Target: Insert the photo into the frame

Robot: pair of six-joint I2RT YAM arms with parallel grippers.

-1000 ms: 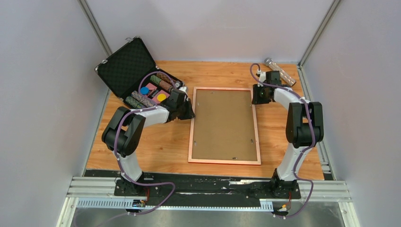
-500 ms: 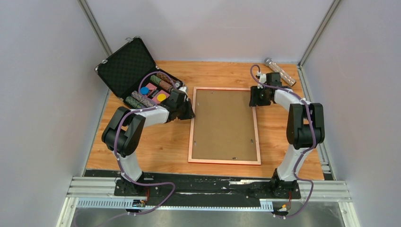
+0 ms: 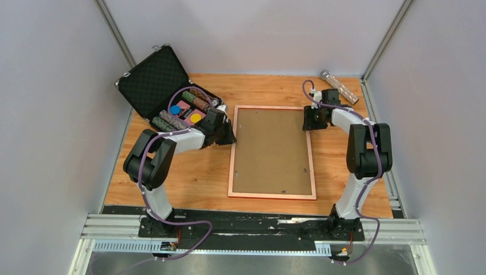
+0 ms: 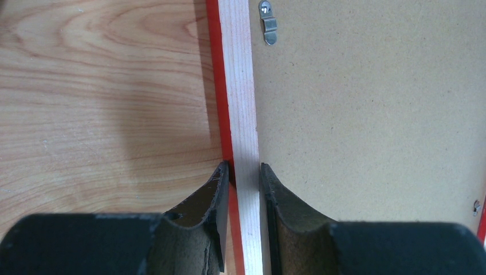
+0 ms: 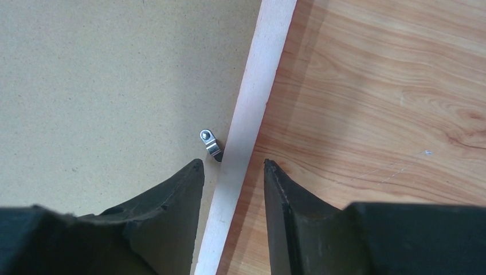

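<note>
The frame [image 3: 311,166] lies face down in the middle of the table, its brown backing board [image 3: 270,150] facing up. In the left wrist view my left gripper [image 4: 245,172] is shut on the frame's left rail [image 4: 240,103], which is pale wood with a red outer edge. My right gripper [image 5: 232,166] stands open astride the right rail [image 5: 255,97], one finger over the backing board and one over the table, with a gap on both sides. A small metal clip [image 5: 210,143] sits just ahead of its inner finger. The photo is hidden.
An open black foam-lined case [image 3: 153,80] holding rolls and coloured discs stands at the back left, close behind the left arm. A clear tube [image 3: 340,86] lies at the back right corner. Grey walls enclose the table on three sides.
My right gripper has shifted slightly left onto the frame's right rail and its jaws have widened. The left gripper and the frame have not moved.
</note>
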